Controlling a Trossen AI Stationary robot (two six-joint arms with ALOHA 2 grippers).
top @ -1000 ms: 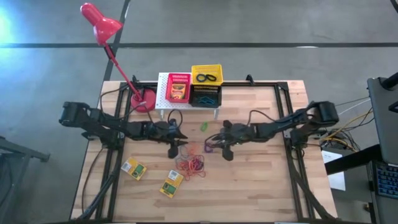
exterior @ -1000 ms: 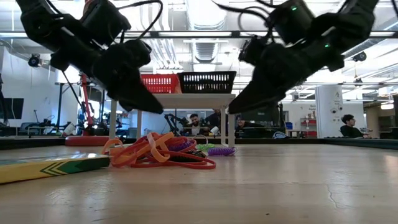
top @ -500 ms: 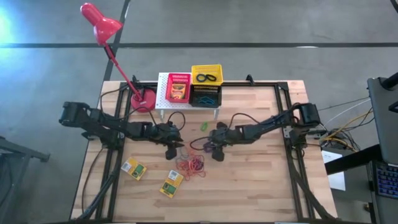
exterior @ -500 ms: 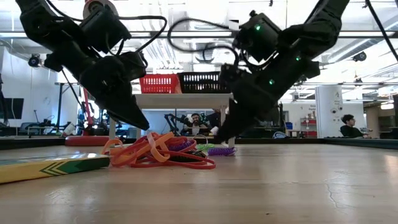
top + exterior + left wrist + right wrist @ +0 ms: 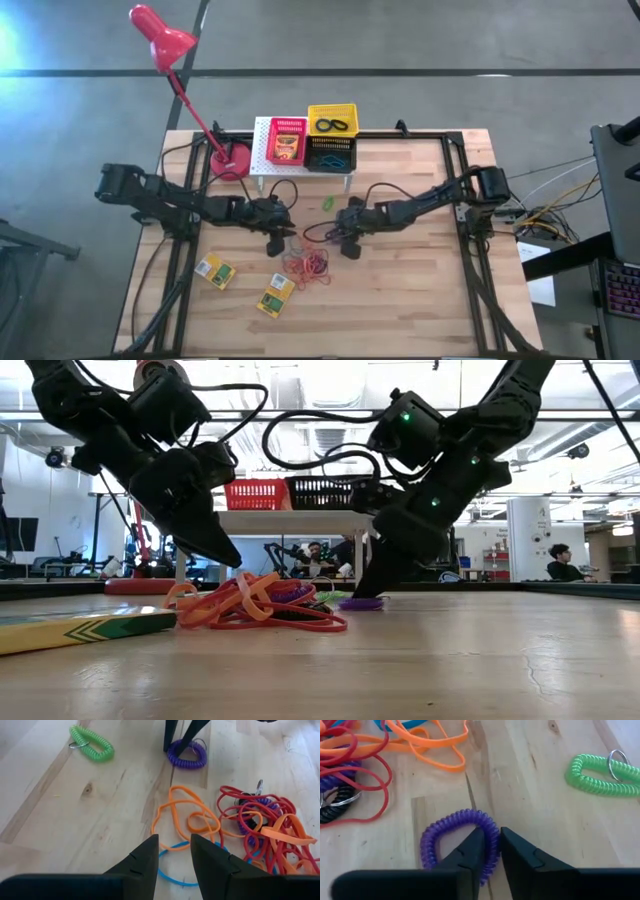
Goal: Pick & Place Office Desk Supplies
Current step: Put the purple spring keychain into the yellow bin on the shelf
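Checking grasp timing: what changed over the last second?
The right gripper came down toward the left arm and closed its fingers on the purple coil ring, which lies on the table. The left gripper dipped slightly and hangs over the rubber bands. Bands, green coil, boxes and baskets stayed.

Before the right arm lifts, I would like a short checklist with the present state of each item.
1. Right tool closed on the purple coil ring: ok, fingers pinch its edge.
2. Ring separate from the rubber band pile: ok.
3. Green coil ring out of the way: ok.
4. Left tool away from the right one: ok, it hovers above the bands.
5. Grip firm enough for lifting: cannot tell.
6. Yellow basket has room: cannot tell.
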